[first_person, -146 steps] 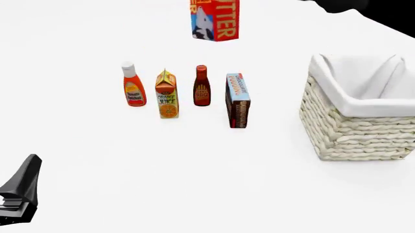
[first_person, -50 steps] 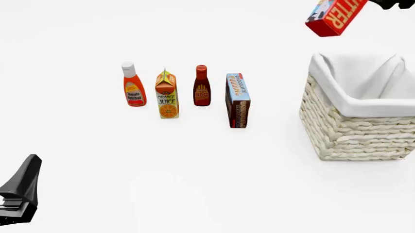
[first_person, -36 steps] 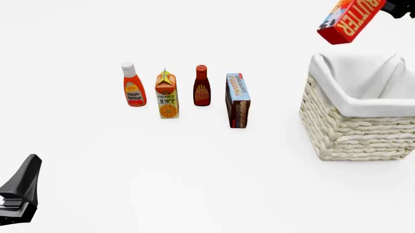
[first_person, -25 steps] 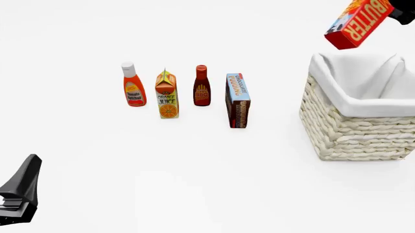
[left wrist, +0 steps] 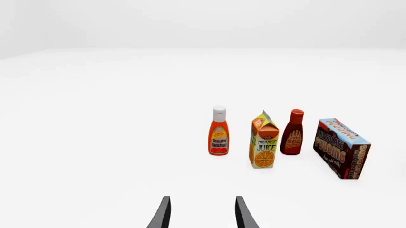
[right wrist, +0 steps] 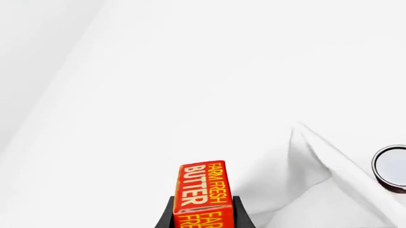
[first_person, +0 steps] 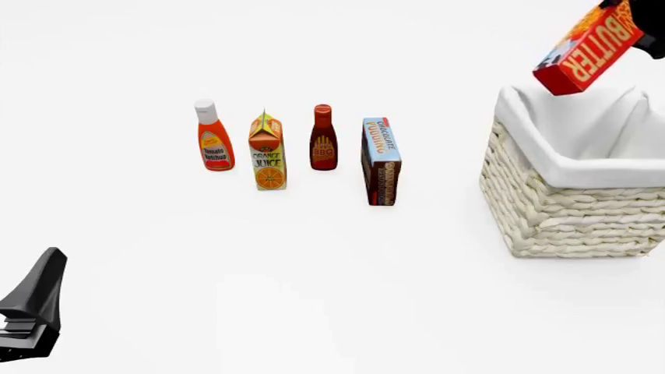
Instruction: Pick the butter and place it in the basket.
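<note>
Left gripper [left wrist: 201,213]: low at the near left of the table, fingers spread with nothing between them, well apart from all goods.

Tomato ketchup bottle [first_person: 213,136], orange juice carton [first_person: 267,152], BBQ sauce bottle [first_person: 323,138], chocolate pudding box [first_person: 381,160]: upright in a row mid-table, unmoved across the last seconds.

Basket [first_person: 566,214]: right of the row, cloth liner showing, nothing visible inside.

Butter [first_person: 585,48]: airborne and tilted, clamped at its upper end by the right gripper [right wrist: 201,211], whose fingers press both sides of the box. Change noted: over the last three seconds the box has travelled from above the far centre of the table rightward and slightly down; it now hangs over the basket's far side.

Assessment: carry phase nearly complete. Remaining: a little more travel over the liner, lowering, release. Risk: box catching the rim if dropped from here.
</note>
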Motion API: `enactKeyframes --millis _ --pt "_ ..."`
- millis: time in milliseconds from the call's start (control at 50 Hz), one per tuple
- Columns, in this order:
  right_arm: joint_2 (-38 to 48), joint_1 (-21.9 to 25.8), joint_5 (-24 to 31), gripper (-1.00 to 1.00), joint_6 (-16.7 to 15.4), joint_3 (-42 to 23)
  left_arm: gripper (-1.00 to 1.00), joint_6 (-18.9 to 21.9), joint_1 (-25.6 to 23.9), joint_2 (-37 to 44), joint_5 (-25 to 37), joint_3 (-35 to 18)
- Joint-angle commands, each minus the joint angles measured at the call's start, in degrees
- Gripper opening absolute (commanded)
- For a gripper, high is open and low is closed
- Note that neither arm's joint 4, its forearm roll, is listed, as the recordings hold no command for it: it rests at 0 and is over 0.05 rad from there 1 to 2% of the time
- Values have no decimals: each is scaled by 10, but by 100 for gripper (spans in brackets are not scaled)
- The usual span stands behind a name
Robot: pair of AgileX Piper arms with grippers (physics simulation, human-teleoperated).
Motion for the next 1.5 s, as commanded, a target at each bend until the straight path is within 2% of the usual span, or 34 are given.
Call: enactKeyframes --millis 20,540,920,1500 --pt "1 -15 -6 -100 6 4 100 0 0 0 0 0" --pt "-2 -46 -2 -100 -11 23 100 0 0 0 0 0" --pt "1 -58 -28 -100 -5 66 100 0 0 0 0 0" --pt "17 -61 -51 -100 13 87 100 0 0 0 0 0"
